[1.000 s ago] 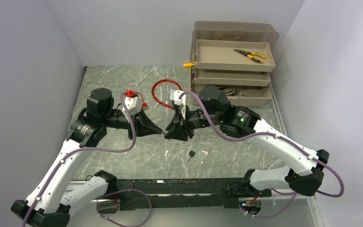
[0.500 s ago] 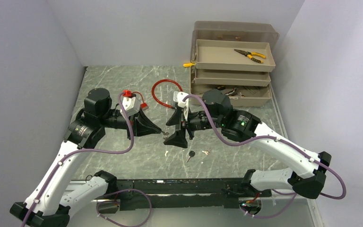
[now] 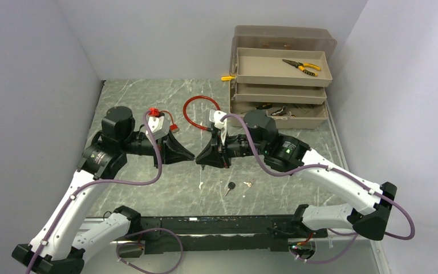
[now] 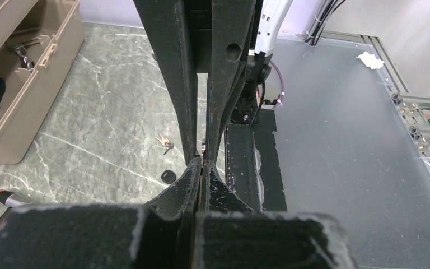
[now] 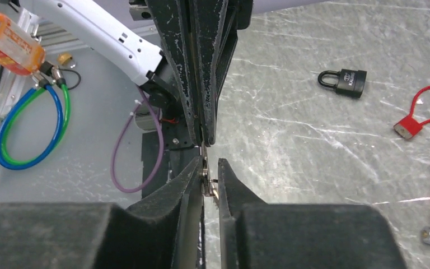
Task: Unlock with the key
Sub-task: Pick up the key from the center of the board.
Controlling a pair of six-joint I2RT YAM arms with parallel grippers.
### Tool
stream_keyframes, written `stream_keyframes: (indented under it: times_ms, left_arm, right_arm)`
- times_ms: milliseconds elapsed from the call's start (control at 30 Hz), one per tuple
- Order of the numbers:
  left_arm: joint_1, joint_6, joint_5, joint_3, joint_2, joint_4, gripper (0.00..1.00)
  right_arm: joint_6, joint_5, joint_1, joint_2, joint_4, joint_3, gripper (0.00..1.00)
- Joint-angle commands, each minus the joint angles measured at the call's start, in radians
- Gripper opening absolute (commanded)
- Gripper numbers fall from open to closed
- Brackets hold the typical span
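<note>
While the left gripper [image 4: 202, 162] is clamped on one small key [image 5: 205, 178], the right gripper [image 5: 210, 168] has its fingers narrowly flanking that key; whether they pinch it is unclear. One black padlock [image 5: 344, 81] lies well apart. Two spare keys [image 3: 230, 186] lie nearby. Rightmost, the toolbox [image 3: 282, 34] has a top tray [image 3: 279, 79] holding one pair of pliers [image 3: 301, 67].

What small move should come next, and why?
Probably close the right gripper on the key: it sits in the gap between its fingers, apparently not yet pinched, while the left gripper, tip to tip with it, looks shut on the other end.
</note>
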Motion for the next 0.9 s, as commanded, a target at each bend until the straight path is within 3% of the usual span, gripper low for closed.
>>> stream_keyframes:
  times_ms: [0, 67, 400, 433, 500, 600, 767, 867]
  left_arm:
    - [0.003, -0.022, -0.006, 0.051, -0.011, 0.030, 0.00]
    - [0.003, -0.025, -0.011, 0.057, -0.011, 0.028, 0.00]
    - [0.003, -0.072, -0.027, 0.023, -0.026, 0.061, 0.00]
    - [0.003, -0.069, -0.031, 0.031, -0.020, 0.048, 0.04]
    - [0.003, -0.061, -0.043, 0.054, -0.008, 0.024, 0.18]
    - [0.003, -0.077, -0.103, 0.071, 0.002, 0.014, 0.68]
    - [0.046, -0.104, -0.209, 0.082, 0.039, 0.014, 0.92]
    - [0.120, -0.056, -0.236, 0.117, 0.124, -0.028, 0.99]
  right_arm:
    - [0.031, -0.021, -0.019, -0.046, 0.073, -0.045, 0.11]
    - [0.046, -0.028, -0.033, -0.059, 0.091, -0.060, 0.00]
    - [0.098, -0.090, -0.066, -0.065, 0.117, -0.031, 0.00]
    - [0.102, -0.087, -0.066, -0.069, 0.121, -0.035, 0.00]
    - [0.114, -0.080, -0.068, -0.073, 0.123, -0.042, 0.00]
    - [0.137, -0.072, -0.091, -0.073, 0.112, -0.044, 0.00]
    - [0.226, -0.120, -0.224, -0.080, 0.066, -0.066, 0.00]
    - [0.265, -0.086, -0.279, -0.126, 0.053, -0.119, 0.00]
